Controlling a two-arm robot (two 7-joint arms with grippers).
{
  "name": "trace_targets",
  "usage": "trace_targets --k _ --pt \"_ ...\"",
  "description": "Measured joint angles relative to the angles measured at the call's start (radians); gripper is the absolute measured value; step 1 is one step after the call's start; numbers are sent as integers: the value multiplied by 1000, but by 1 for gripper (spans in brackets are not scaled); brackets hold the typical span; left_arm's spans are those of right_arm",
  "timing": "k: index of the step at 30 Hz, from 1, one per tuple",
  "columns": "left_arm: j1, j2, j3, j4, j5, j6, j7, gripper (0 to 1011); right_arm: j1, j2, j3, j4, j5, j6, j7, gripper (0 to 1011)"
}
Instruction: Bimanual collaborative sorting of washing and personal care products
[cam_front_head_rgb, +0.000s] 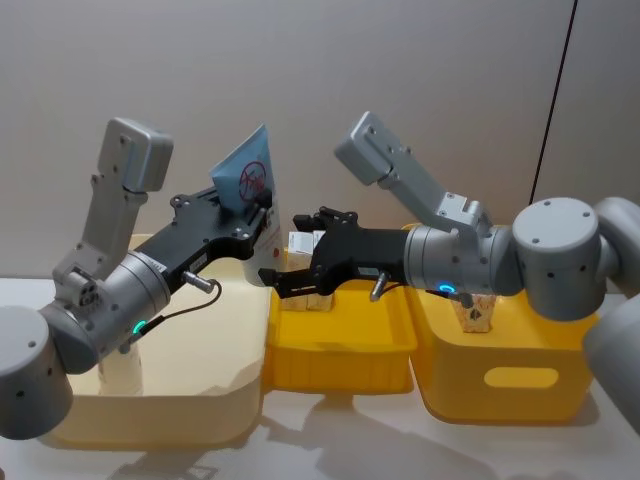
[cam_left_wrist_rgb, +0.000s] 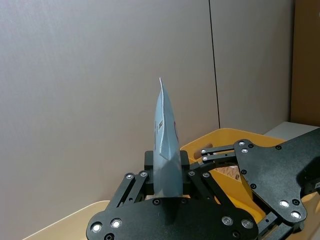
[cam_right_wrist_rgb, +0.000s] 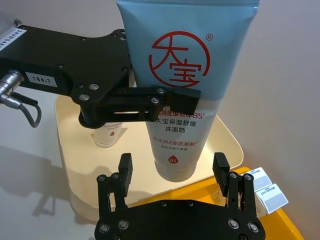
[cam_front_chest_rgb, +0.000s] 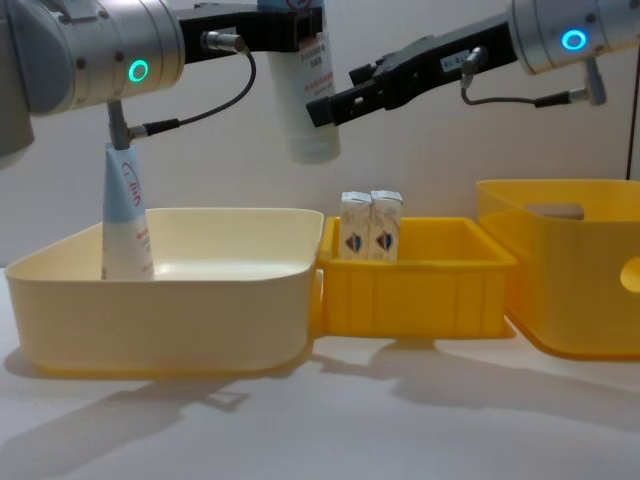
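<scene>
My left gripper (cam_front_head_rgb: 262, 207) is shut on a light-blue tube (cam_front_head_rgb: 246, 176) with a red mark and holds it high, white cap down, above the seam between the cream bin (cam_front_head_rgb: 190, 400) and the small yellow bin (cam_front_head_rgb: 340, 350). In the right wrist view the tube (cam_right_wrist_rgb: 185, 95) is clamped by the left gripper (cam_right_wrist_rgb: 145, 102). My right gripper (cam_right_wrist_rgb: 172, 172) is open, with one finger on each side of the tube's lower end and not touching it. A second tube (cam_front_chest_rgb: 125, 215) stands in the cream bin. Two white cartons (cam_front_chest_rgb: 371, 225) stand in the small yellow bin.
A large yellow bin (cam_front_chest_rgb: 570, 280) with a handle slot sits at the right, with a carton (cam_front_head_rgb: 475, 315) inside it. The three bins stand side by side on the white table. A plain wall is close behind.
</scene>
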Motion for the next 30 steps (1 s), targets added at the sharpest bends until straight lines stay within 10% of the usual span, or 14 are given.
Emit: trace_targets --k 30 --pt "2 13 16 -10 -1 31 24 264 44 -63 -50 100 -27 -34 -80 1001"
